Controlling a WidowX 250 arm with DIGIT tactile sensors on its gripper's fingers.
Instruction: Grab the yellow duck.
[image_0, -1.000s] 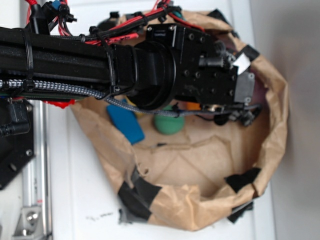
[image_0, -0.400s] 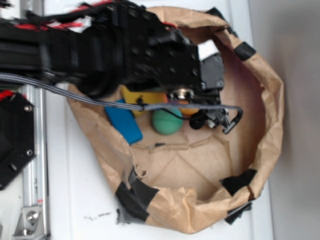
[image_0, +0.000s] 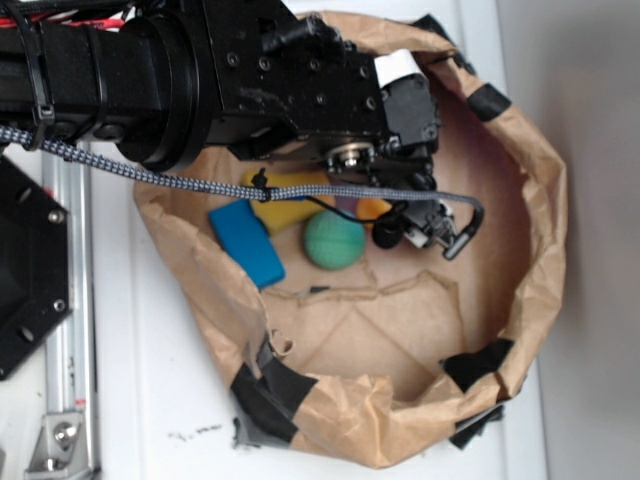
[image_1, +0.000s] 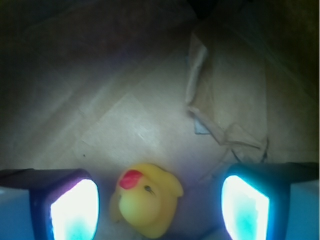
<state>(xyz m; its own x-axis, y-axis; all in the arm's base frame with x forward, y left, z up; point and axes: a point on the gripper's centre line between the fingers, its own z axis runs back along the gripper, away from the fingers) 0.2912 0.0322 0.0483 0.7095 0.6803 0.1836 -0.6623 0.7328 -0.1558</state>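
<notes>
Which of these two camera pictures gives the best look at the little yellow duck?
The wrist view. There the yellow duck lies on the brown paper between the open pincer's two fingers, red beak plain to see. In the exterior view the black arm covers part of that spot, so only a bit of the duck can be made out.

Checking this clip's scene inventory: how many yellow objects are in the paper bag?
2. The yellow duck lies on the bag floor between the open jaws in the wrist view. A yellow foam wedge sits beside the blue block, partly under the arm, which may hide others.
</notes>
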